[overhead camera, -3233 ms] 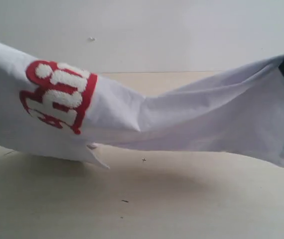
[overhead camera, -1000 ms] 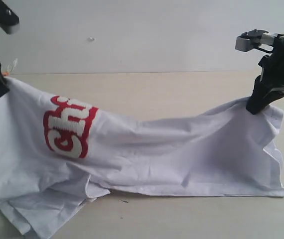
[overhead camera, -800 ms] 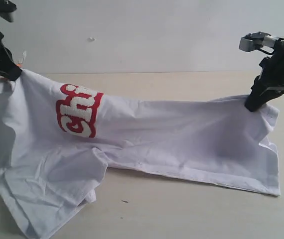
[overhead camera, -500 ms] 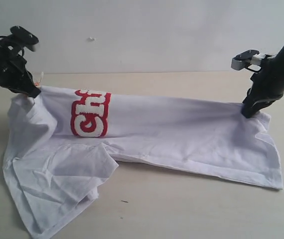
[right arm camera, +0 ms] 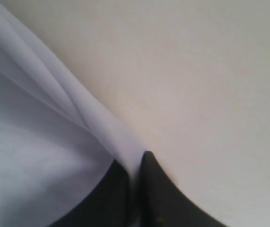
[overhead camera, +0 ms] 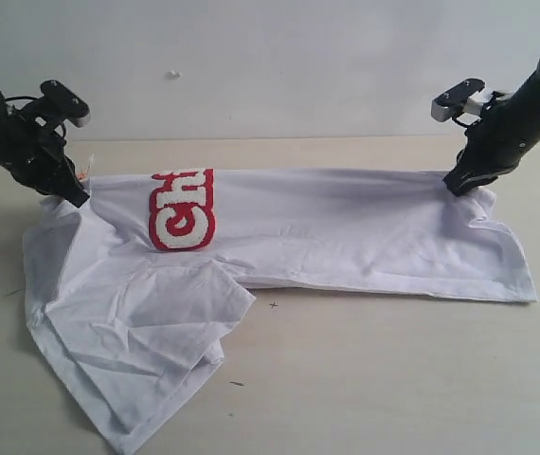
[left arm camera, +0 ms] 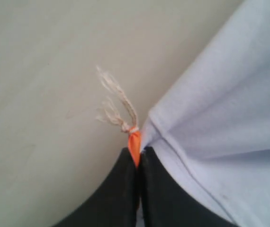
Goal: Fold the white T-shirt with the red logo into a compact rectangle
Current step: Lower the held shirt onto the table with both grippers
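Lowered onto the table (overhead camera: 393, 379) since a second ago: white T-shirt (overhead camera: 346, 237), now stretched flat between left gripper (overhead camera: 76, 194) and right gripper (overhead camera: 458, 188). Both clenched on cloth, left at an edge beside an orange tag (left arm camera: 134, 142), right on a layered edge at the other end. Red logo (overhead camera: 183, 210) near the left gripper, toward the right one, partly folded under. Likely trouble: uneven pulling, skewing the fold; early release, leaving the rumpled heap beside the left gripper crumpled. Around: only tabletop and wall; in the way, only that heap.

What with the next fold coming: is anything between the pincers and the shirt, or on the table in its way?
Nothing visible does. The left pincer and right pincer grip the white T-shirt directly; the table beside it shows only specks.
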`<state>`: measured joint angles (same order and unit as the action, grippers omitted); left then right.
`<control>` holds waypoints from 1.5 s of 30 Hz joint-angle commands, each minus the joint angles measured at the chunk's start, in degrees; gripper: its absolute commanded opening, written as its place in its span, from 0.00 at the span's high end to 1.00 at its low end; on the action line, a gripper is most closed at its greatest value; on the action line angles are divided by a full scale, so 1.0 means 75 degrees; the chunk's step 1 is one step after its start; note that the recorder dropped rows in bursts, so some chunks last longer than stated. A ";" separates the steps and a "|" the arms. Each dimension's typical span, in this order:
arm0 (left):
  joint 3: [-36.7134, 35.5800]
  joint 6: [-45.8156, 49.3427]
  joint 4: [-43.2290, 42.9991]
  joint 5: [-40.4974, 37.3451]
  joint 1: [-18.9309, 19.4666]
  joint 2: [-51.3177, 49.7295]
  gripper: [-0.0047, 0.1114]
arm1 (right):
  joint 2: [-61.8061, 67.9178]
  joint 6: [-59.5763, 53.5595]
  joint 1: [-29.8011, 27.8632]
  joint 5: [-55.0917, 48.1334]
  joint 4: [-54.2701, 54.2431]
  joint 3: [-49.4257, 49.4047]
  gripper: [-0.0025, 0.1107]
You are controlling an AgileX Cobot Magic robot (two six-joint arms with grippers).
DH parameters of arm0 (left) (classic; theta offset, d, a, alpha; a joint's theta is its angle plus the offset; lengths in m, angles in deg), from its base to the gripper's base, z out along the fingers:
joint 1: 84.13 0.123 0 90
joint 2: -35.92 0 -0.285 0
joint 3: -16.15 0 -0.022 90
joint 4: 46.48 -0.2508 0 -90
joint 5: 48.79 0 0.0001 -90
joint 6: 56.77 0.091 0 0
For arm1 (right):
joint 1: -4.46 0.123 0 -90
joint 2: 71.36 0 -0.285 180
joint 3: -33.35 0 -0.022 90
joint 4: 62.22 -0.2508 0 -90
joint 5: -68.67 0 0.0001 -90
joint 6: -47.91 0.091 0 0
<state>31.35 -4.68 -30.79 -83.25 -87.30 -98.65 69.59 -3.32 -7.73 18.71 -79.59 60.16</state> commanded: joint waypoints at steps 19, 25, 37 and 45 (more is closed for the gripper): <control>0.0077 0.0015 0.0811 0.0646 0.0430 0.0029 0.96 | -0.0226 -0.0225 -0.0070 -0.0279 0.0029 0.0137 0.08; 0.0077 0.0027 0.1418 0.0681 0.0430 0.0029 0.96 | -0.0426 -0.0225 -0.0070 -0.0279 -0.0113 0.0137 0.08; 0.0077 0.0396 0.0992 0.0613 0.0423 0.0029 0.25 | -0.0430 -0.0175 -0.0070 -0.0489 -0.0263 0.0137 0.08; 0.0147 0.0409 0.0578 0.1012 0.0512 0.0338 0.19 | -0.0430 -0.0164 -0.0070 -0.0525 -0.0263 0.0137 0.08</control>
<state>31.47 -1.76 -26.01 -77.65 -84.26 -98.06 66.91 -4.41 -7.94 15.05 -81.24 60.78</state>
